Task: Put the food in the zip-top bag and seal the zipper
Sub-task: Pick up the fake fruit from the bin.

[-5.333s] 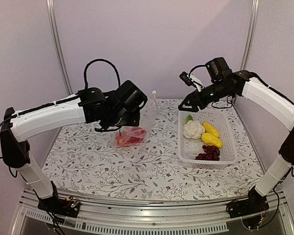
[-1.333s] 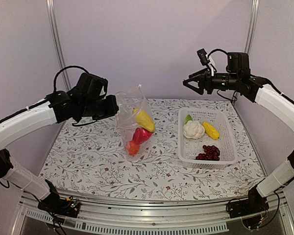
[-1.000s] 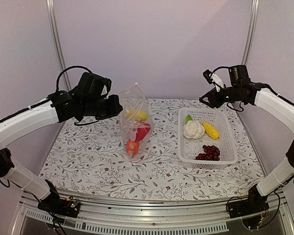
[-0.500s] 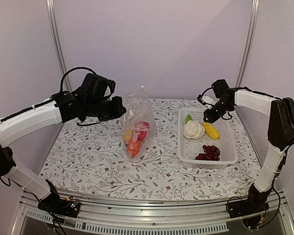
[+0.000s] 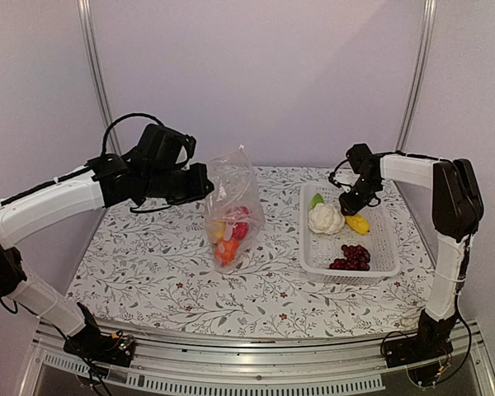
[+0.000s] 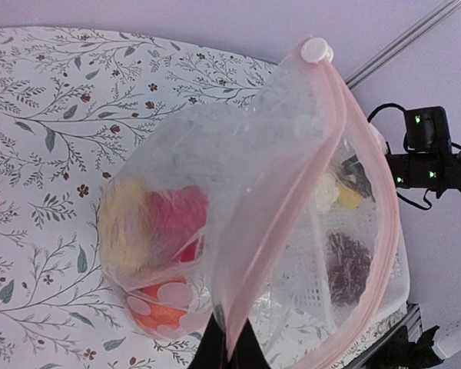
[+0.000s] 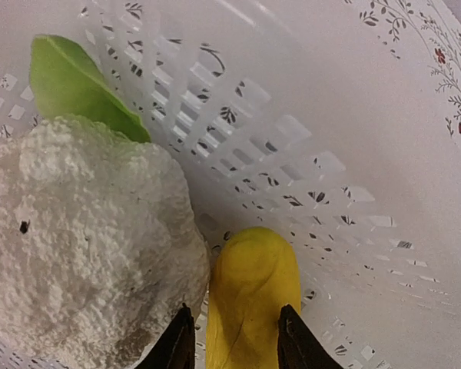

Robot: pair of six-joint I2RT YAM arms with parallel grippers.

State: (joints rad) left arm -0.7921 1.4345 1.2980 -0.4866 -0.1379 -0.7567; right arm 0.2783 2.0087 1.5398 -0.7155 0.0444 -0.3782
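Observation:
My left gripper [image 5: 200, 183] [image 6: 229, 350] is shut on the mouth edge of the clear zip-top bag [image 5: 231, 198] [image 6: 238, 177] and holds it hanging above the table. The pink zipper [image 6: 334, 138] gapes in a wide loop. In the bag lie a yellow piece [image 6: 123, 223], the red pepper [image 6: 173, 223] and the orange pumpkin [image 6: 157, 311]. My right gripper [image 5: 352, 206] [image 7: 235, 311] is down in the white basket [image 5: 379, 247], still part open round another yellow piece [image 5: 359, 223] [image 7: 253, 284] lying on the basket floor. Beside it sit the white cauliflower [image 5: 324, 219] [image 7: 77, 231] and a green piece [image 5: 317, 200] [image 7: 69, 81].
A dark red grape bunch [image 5: 351, 257] lies at the basket's near end. The basket wall [image 7: 330, 115] rises close behind the yellow piece. The floral tablecloth [image 5: 165, 272] covers the table, with walls and frame posts at the back.
My right arm came down from above the basket's back edge into the basket and its jaws narrowed round the yellow piece. The bag's food settled lower; my left gripper kept its hold.

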